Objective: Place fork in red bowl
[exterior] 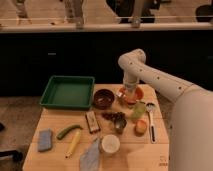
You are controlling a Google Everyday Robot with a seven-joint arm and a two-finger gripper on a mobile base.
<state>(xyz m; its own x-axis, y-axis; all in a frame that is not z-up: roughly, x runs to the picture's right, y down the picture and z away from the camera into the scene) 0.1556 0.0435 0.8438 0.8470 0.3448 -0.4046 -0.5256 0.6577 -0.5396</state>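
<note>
The red bowl [135, 97] sits at the table's far right, beside a darker maroon bowl [103, 98]. My gripper [128, 91] hangs straight down from the white arm, shut, with its tip well above the red bowl. The gripper covers part of the bowl. The fork is hidden; I cannot make it out in the gripper or in the bowl.
A green tray [67, 92] lies at the far left. Right of centre are a pale-headed spoon [151, 122], an orange fruit [141, 127] and a green item [139, 109]. Nearer are a white cup [110, 144], banana [73, 144], blue sponge [45, 140] and snack bar [92, 121].
</note>
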